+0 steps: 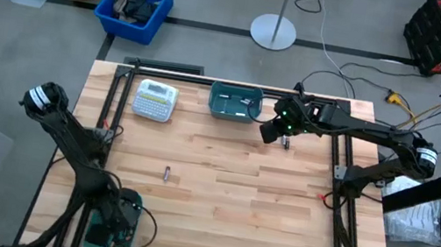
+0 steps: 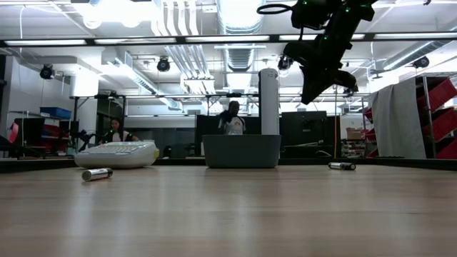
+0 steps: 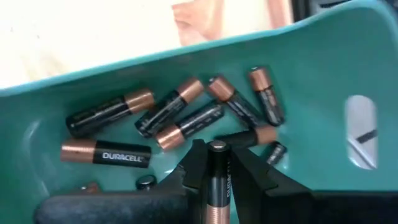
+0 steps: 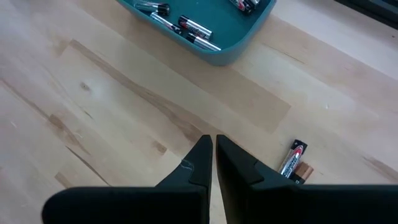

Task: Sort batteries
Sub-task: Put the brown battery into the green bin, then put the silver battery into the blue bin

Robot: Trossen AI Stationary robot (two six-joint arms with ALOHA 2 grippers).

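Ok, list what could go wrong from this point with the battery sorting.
1. The left claw grips a black and copper battery upright above the teal bin of similar cells; released from there, it may bounce.
2. The right claw, fingers shut and empty, hangs above the wooden table beside a silver battery with a red end; descending shut, it could knock it rolling.
3. A lone small battery lies mid-table, easily missed.

Table (image 1: 217, 203): pale wood planks, smooth matt finish, grain visible. Bin (image 3: 348, 56) under the left gripper (image 3: 214, 168): glossy teal plastic. Batteries (image 3: 109, 113) in it: black jackets, coppery metallic ends. Battery (image 4: 291, 160) beside the right gripper (image 4: 213, 152): shiny silvery wrap. Fingers: matt black.
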